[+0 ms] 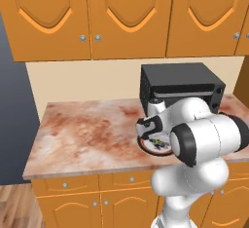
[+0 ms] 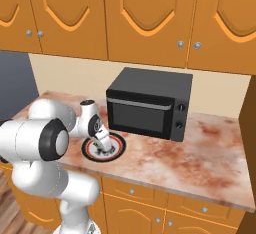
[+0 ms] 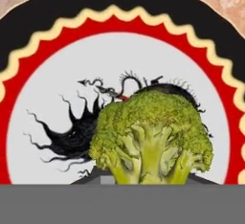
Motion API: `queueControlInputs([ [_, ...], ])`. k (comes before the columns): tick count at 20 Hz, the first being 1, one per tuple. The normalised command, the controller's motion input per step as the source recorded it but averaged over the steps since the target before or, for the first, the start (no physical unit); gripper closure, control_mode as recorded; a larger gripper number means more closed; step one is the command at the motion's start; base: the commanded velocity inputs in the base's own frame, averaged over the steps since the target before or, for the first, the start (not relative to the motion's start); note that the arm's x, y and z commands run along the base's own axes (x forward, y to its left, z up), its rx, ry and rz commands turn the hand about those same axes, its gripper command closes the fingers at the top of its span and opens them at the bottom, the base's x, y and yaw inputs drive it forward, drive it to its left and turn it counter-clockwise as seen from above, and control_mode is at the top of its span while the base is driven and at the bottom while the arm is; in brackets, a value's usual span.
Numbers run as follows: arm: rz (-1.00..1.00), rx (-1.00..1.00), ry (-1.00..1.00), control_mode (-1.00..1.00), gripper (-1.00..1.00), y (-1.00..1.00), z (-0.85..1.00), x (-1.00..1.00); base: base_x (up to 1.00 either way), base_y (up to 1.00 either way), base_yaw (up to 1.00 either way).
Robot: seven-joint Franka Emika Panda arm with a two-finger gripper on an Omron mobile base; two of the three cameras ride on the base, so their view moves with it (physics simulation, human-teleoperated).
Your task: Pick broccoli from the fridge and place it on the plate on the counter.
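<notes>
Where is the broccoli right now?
In the hand view the broccoli sits over the plate's white centre, by the gripper; the plate lies just before the microwave.

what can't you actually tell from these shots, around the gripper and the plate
- Gripper jaws: right base view too small, hand view covered by the broccoli.
- Whether the broccoli rests on the plate or hangs above it: not clear from the hand view.
- Plate's near part: left base view, behind the arm.
- Plate's rim: cut off by the hand view's edges.
</notes>
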Motion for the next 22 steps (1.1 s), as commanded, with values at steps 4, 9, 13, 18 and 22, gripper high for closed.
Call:
queueControlInputs([
  [4, 0.00, 0.09, 0.00, -1.00, -1.00, -0.13, 0.01, 0.00, 0.00, 0.00, 0.00],
  [9, 0.00, 0.11, -0.01, -1.00, -1.00, -0.12, 0.32, 0.00, 0.00, 0.00, 0.00],
  [13, 0.00, 0.03, -0.16, -1.00, -1.00, -0.01, 0.43, 0.00, 0.00, 0.00, 0.00],
  [18, 0.00, 0.00, -0.25, -1.00, -1.00, 0.00, 0.65, -0.23, 0.00, 0.00, 0.00],
  [22, 0.00, 0.00, -0.19, -1.00, -1.00, 0.00, 0.80, -0.71, 0.00, 0.00, 0.00],
])
